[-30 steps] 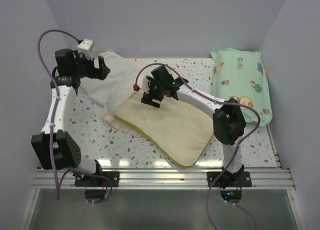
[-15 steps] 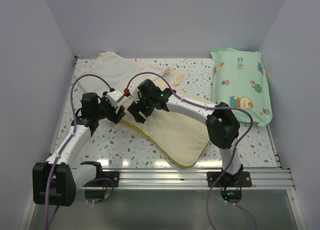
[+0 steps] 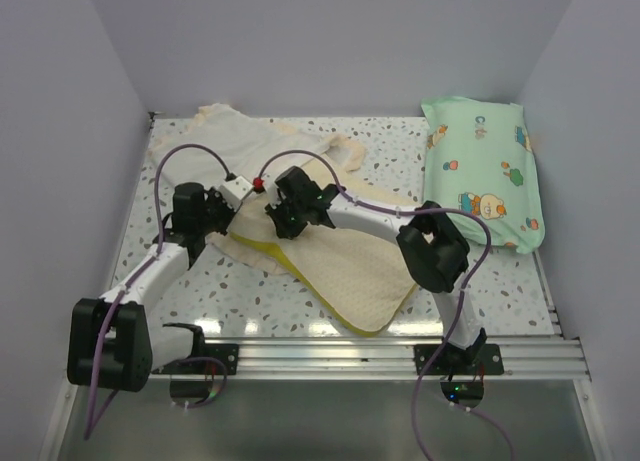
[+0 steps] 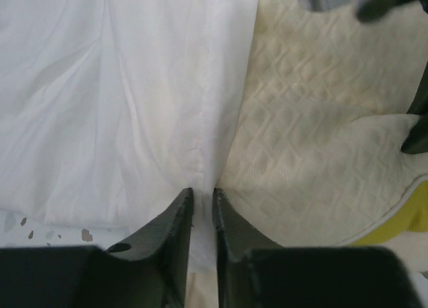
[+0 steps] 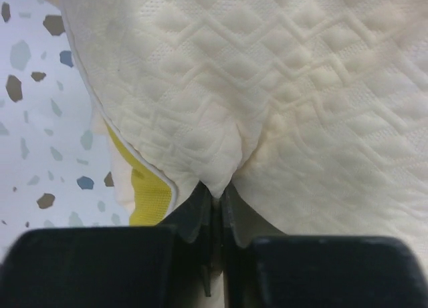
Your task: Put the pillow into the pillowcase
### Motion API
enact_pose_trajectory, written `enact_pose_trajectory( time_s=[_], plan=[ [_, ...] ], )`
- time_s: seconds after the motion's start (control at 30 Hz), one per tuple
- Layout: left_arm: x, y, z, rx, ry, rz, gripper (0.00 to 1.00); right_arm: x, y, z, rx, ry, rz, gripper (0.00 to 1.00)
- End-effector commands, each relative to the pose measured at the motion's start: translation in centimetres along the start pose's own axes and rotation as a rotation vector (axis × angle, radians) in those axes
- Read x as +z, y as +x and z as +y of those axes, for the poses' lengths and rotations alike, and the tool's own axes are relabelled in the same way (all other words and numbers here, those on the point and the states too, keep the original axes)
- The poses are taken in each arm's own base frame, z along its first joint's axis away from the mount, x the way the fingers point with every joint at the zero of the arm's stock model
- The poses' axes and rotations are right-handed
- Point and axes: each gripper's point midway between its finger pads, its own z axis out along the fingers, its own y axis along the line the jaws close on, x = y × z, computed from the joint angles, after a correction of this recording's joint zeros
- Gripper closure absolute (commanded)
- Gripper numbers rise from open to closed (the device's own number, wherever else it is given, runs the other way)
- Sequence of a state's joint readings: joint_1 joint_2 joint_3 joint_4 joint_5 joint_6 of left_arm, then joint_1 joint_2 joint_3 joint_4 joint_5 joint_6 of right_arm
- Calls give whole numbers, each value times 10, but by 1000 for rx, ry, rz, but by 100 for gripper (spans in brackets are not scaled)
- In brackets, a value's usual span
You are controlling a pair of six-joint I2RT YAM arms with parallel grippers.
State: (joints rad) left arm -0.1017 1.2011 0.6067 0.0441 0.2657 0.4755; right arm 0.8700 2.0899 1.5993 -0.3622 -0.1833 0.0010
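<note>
The cream quilted pillow (image 3: 350, 261) lies at an angle mid-table, its yellow edge (image 5: 144, 194) showing at the left. The pale pillowcase (image 3: 250, 149) is spread behind and to the left of it, and part of it runs under the pillow's left corner. My left gripper (image 3: 226, 207) is low at that corner, shut on a fold of white pillowcase (image 4: 154, 107) fabric right beside the pillow (image 4: 314, 154). My right gripper (image 3: 281, 221) is shut on a pinched peak of the pillow (image 5: 267, 87) cover near the same corner.
A mint-green cartoon-print pillow (image 3: 485, 171) lies along the right side of the speckled table (image 3: 190, 281). Grey walls close in the left, back and right. A metal rail (image 3: 330, 356) carries both arm bases at the near edge.
My left arm has swung from the back left down to the pillow's left corner and closed on pillowcase fabric. My right gripper has shifted left, dropped and closed on the pillow.
</note>
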Motion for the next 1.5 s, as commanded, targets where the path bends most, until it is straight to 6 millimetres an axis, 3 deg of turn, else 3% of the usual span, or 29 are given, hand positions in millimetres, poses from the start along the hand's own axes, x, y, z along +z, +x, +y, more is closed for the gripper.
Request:
enact_pose_trajectory(
  time_s=[0.0,0.1,0.33,0.4,0.5,0.57,0.67,0.73,0.77,0.9,1.0,1.03,1.1,1.13,1.17,1.27,1.37,1.43,1.47],
  plan=[
    [-6,-26,-7,30,58,-89,82,-5,-22,-14,62,38,-74,100],
    [-15,-33,-28,5,162,-115,100,-9,-33,-10,91,8,-105,100],
    [-41,-56,-68,-90,388,-163,100,-20,-71,-1,174,-41,-218,100],
    [-53,-61,-88,-132,499,-172,100,-30,-85,-2,224,-53,-266,100],
    [-65,-60,-110,-205,615,-162,100,-65,-133,0,287,-105,-438,100],
    [-65,-59,-114,-229,632,-163,100,-87,-160,2,336,-135,-506,100],
    [-60,-58,-114,-261,634,-150,100,-102,-182,-7,386,-168,-547,100],
    [-57,-56,-115,-262,663,-121,100,-104,-183,-20,380,-116,-547,100],
    [-59,-63,-113,-259,667,-125,100,-107,-184,-24,373,-106,-553,100],
    [-69,-87,-102,-211,653,-179,100,-123,-182,-74,457,-63,-593,100],
    [-77,-97,-105,-216,702,-188,100,-132,-181,-86,437,-44,-606,100],
    [-79,-100,-111,-243,737,-188,100,-129,-181,-85,441,-52,-607,100],
    [-77,-97,-127,-258,799,-177,100,-114,-185,-61,442,-119,-606,100],
    [-75,-95,-132,-268,818,-166,100,-95,-180,-54,435,-119,-577,100],
    [-71,-92,-138,-269,837,-151,100,-78,-175,-36,397,-119,-550,100],
    [-65,-93,-135,-284,823,-147,100,-35,-156,-16,403,-147,-493,100],
    [-61,-89,-131,-268,794,-134,100,-10,-134,-18,411,-133,-455,100],
    [-59,-83,-129,-270,781,-120,100,-6,-122,-22,400,-125,-445,100],
    [-60,-75,-128,-280,780,-91,100,-13,-124,-22,388,-139,-450,100]
  ],
)
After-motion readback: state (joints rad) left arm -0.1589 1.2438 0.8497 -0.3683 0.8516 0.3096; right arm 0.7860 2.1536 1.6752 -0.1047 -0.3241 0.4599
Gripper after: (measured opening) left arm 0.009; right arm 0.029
